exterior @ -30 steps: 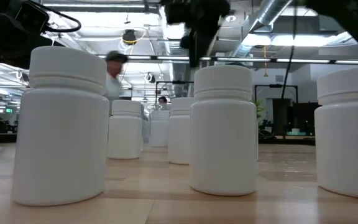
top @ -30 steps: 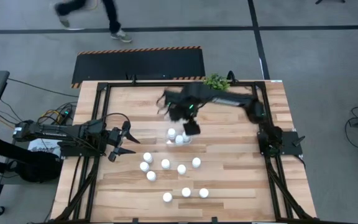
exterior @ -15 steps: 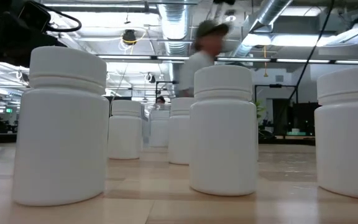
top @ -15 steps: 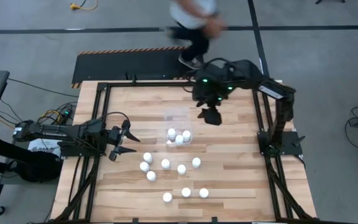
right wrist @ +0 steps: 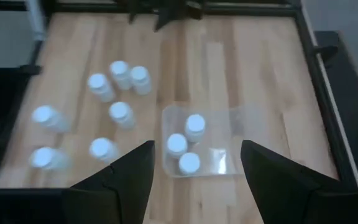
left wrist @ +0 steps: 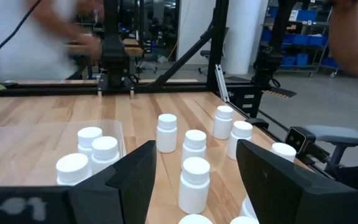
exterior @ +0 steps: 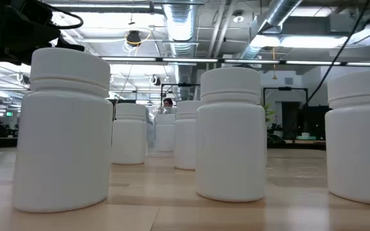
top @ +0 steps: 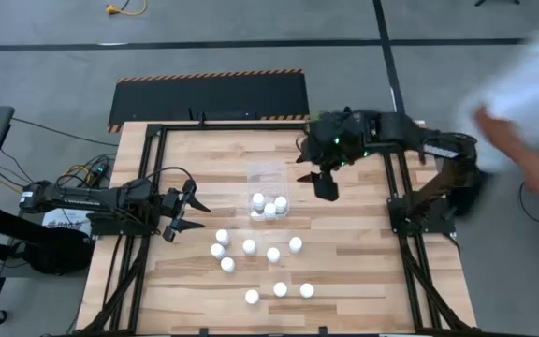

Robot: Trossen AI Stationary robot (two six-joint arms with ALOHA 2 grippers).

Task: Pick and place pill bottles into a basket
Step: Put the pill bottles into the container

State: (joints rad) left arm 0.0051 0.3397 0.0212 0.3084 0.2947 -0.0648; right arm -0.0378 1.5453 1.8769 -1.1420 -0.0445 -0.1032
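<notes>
The basket (top: pixel 268 192), a clear rectangular container, stands mid-table with three white pill bottles (top: pixel 269 205) upright inside it; the right wrist view shows the basket (right wrist: pixel 225 146) and those bottles (right wrist: pixel 176 144) from above. Several more pill bottles (top: pixel 249 246) stand upright on the wood nearer the front edge, and they loom large in the low view (exterior: pixel 231 135). My right gripper (top: pixel 324 184) hangs open and empty, raised to the right of the basket (right wrist: pixel 194 180). My left gripper (top: pixel 187 212) waits open at the table's left, level, facing the bottles (left wrist: pixel 195 180).
A black frame (top: pixel 162 131) borders the wooden table. A person (top: pixel 531 94) moves past the table's right far corner, near my right arm's base. Bare wood lies between the basket and the far edge, and right of the loose bottles.
My right gripper has risen from over the basket and drawn back toward the table's right edge, tipping less steeply downward. The three bottles in the basket stay put. A person has walked along the far side toward the right.
</notes>
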